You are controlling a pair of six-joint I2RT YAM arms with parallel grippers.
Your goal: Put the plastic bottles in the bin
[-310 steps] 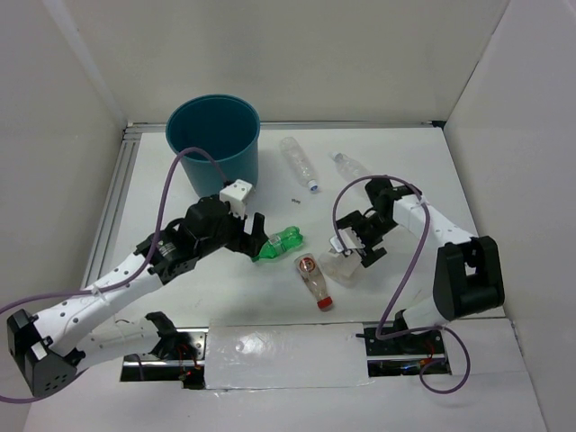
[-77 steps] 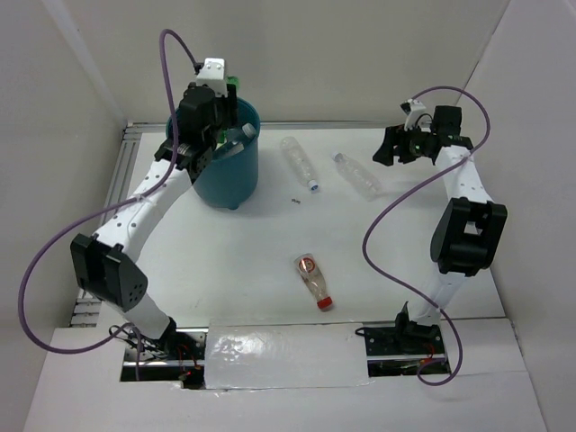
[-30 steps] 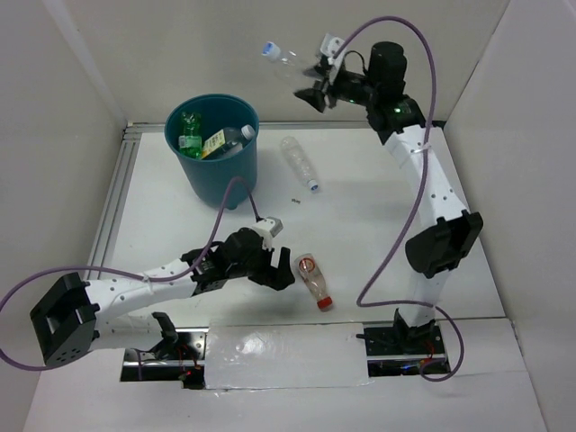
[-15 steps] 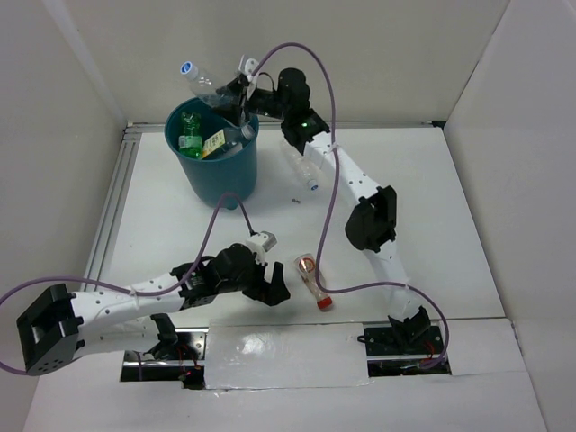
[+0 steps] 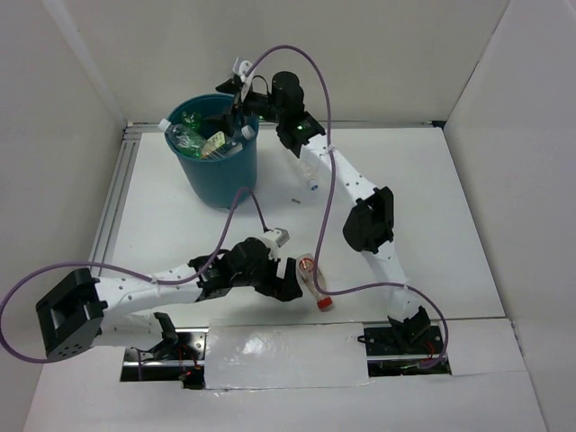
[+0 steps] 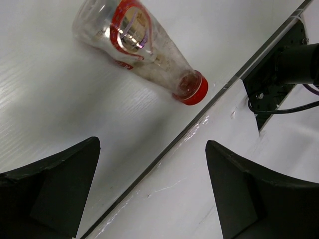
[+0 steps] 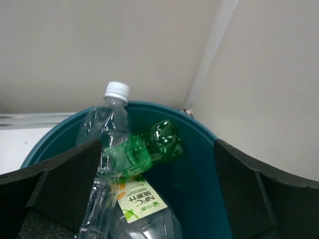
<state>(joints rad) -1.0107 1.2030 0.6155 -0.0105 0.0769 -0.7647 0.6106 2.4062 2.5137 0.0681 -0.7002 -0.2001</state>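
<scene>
The right arm hid the far end of a slim clear bottle. The red-capped bottle lost its base to the left wrist view's top edge. A dark speck was too small to identify.

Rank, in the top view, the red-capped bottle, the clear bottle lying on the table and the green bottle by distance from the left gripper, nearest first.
1. Red-capped bottle: just right of the left gripper.
2. Clear bottle: mid-table, partly under the right arm.
3. Green bottle: inside the bin, far left.
</scene>
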